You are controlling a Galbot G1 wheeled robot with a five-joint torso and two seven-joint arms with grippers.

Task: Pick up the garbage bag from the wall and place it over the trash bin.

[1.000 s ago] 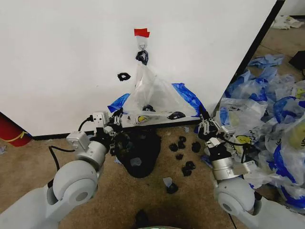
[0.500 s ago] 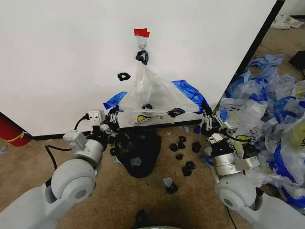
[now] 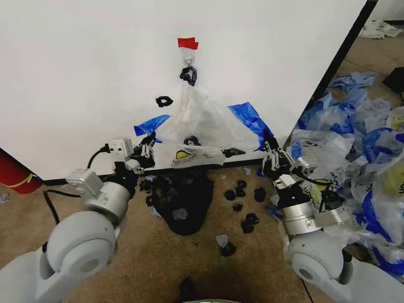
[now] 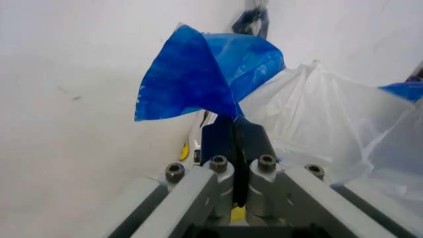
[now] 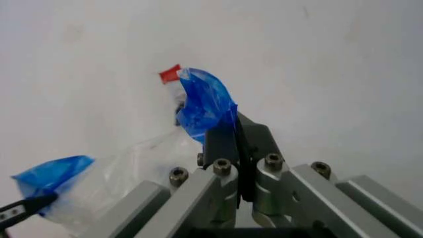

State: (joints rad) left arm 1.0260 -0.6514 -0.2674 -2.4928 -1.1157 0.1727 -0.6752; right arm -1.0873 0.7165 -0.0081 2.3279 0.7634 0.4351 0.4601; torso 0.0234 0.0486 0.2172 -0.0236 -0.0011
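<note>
Hanging from the hook on the wall [image 3: 82,69], the garbage bag [image 3: 201,123] is stretched wide. The left gripper [image 3: 146,146] clamps its left blue handle, the right gripper [image 3: 271,158] its right one. Near it, the trash bin [image 3: 184,201] stands between the arms, with massed bags [image 3: 360,158] crowding the right.
</note>
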